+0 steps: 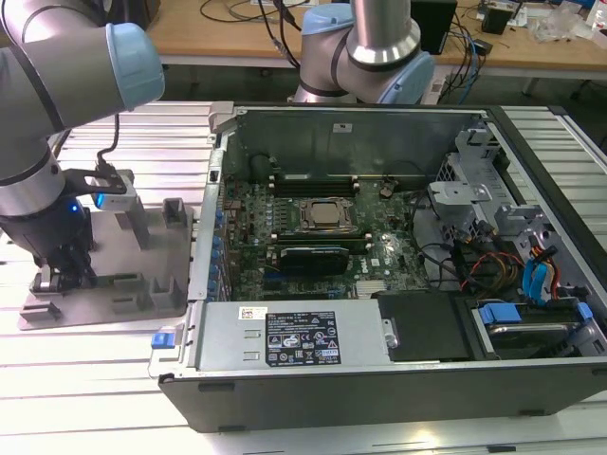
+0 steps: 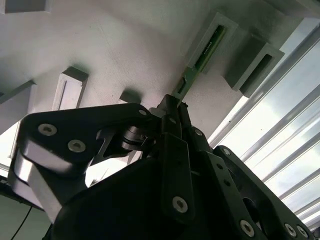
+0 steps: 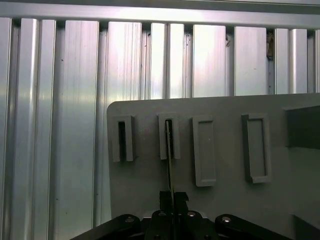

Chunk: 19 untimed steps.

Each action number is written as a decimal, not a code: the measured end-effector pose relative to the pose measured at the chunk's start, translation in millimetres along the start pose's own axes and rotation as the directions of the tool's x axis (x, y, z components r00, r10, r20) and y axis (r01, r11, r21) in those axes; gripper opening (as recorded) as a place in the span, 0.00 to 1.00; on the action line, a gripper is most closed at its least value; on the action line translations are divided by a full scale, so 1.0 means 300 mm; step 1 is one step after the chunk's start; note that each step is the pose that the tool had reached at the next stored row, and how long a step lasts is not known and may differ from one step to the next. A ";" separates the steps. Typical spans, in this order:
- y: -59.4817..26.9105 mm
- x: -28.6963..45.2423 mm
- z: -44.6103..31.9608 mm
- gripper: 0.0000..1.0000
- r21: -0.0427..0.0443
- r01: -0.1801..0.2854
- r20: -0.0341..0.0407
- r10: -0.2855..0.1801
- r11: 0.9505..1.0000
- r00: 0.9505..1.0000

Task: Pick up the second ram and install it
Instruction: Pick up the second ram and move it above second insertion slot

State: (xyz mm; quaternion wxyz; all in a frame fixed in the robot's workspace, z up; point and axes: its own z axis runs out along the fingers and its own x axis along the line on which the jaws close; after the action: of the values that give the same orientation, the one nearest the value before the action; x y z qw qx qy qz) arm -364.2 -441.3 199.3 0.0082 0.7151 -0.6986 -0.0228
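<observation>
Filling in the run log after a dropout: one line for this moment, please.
pincer: shut on second ram | second ram: on edge, end in fixture plate slot | site: exterior view's left of open computer

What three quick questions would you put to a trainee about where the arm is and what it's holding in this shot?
1. True or false: the gripper is over the open black computer case.
2. Multiple choice: the jaws are closed on A) the long thin green ram stick, B) a square silver processor chip, C) a blue cable.
3. Short answer: where does the stick's far end sit?
Key: 1 false, it is at the grey plastic slotted fixture plate; 2 A; 3 in one of the plate's slots.
</observation>
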 end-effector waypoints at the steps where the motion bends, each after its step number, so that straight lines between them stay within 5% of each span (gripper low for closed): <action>1: 0.000 0.000 0.000 0.11 0.000 0.000 0.000 0.000 1.000 1.000; 7: 0.000 0.000 -0.002 0.11 0.000 0.000 0.000 0.000 1.000 1.000; 12: 0.003 -0.002 -0.067 0.11 0.000 0.000 0.000 0.000 1.000 1.000; 19: 0.005 -0.003 -0.120 0.11 0.000 0.000 0.000 0.000 1.000 1.000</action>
State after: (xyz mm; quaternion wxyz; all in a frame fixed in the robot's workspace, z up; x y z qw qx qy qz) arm -364.2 -441.3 235.4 0.0082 0.7151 -0.6986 -0.0228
